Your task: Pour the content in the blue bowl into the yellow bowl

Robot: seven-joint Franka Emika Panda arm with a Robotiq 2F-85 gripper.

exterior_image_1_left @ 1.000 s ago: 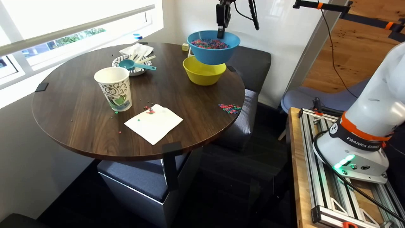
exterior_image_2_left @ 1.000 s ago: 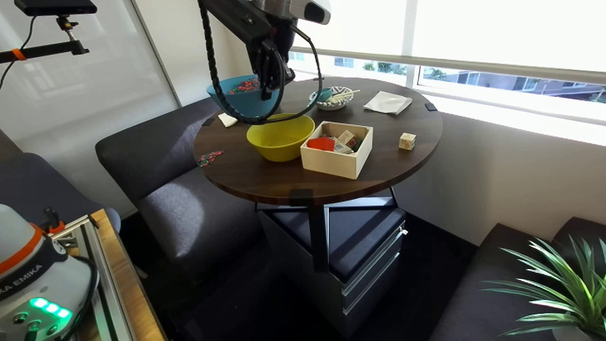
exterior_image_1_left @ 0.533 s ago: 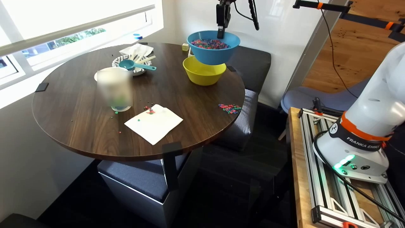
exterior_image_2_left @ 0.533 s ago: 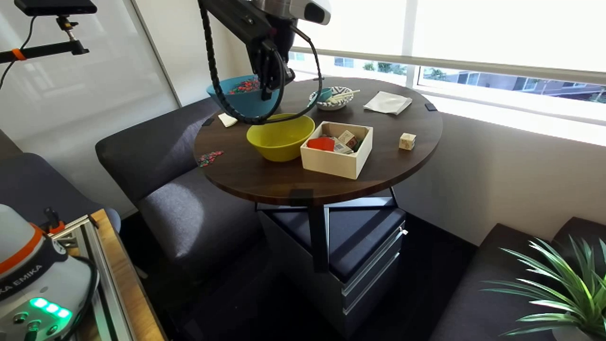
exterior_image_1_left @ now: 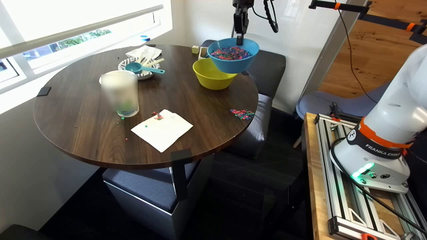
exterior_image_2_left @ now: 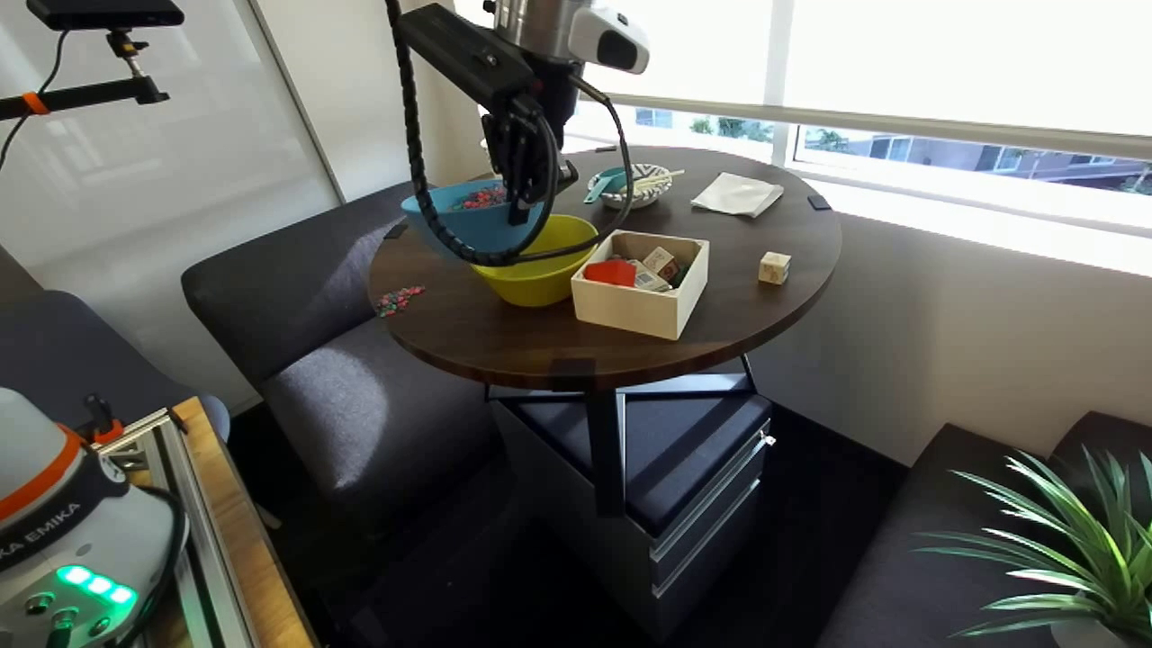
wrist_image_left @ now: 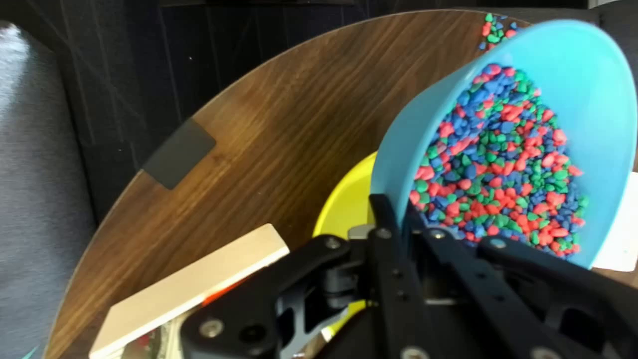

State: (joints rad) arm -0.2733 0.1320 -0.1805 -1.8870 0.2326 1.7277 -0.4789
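By a bright window (exterior_image_1_left: 80,39), a round brown table (exterior_image_1_left: 173,93), claw (wrist_image_left: 397,212) above it tight on the blue bowl (exterior_image_1_left: 233,65).

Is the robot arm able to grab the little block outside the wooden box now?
Probably not: its pincer is gripping the blue bowl of colourful bits, though nothing seems to cover the block.

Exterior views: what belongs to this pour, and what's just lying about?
For the pour: blue bowl, pieces inside, yellow bowl, jaws shut on the blue bowl.

Lying about: cup, dish, teal scoop, napkins, box, cube, loose pieces.
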